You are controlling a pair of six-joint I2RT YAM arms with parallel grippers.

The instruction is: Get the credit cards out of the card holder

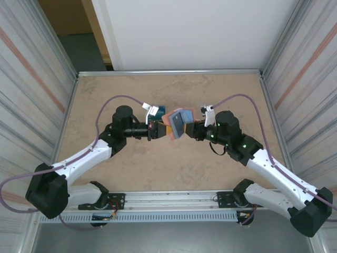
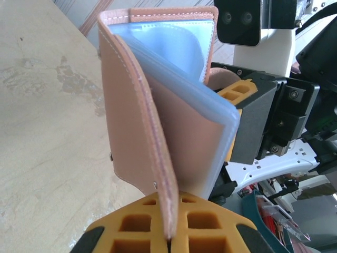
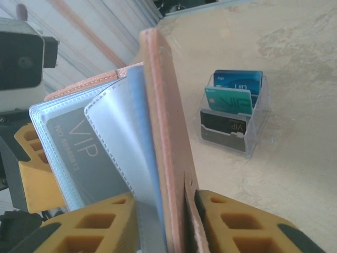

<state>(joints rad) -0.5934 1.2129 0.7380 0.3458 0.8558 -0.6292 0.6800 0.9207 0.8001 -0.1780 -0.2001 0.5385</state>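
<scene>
The left gripper (image 2: pixel 169 204) is pressed together on the lower edge of the card holder (image 2: pixel 134 110). Its yellow pads (image 2: pixel 131 225) pinch one salmon-pink cover with no gap showing between them. The right gripper (image 3: pixel 168 205) is closing around the opposite cover. One yellow finger (image 3: pixel 239 224) sits against the outer side by the little snap tab, and the other lies against the clear sleeves inside. It is still partly open, though the sleeves hide the gap.

From above, the left gripper (image 1: pixel 156 129) and right gripper (image 1: pixel 194 129) meet at mid-table. The card holder (image 1: pixel 178 122) hangs between them, raised off the table (image 1: pixel 131 168) and opened like a book.

The card holder (image 3: pixel 160 121) is salmon-pink with pale stitching along its edges, and bluish transparent sleeves fan out from its spine. One sleeve holds a grey card (image 3: pixel 73 145) printed with "VIP". I cannot tell whether the other sleeves hold anything.

Beyond it, a clear stand (image 3: pixel 258 124) rests on the table. It carries a blue card (image 3: pixel 239 80), a teal-green card (image 3: pixel 229 100) and a dark card (image 3: pixel 224 125), stepped one behind another.
</scene>
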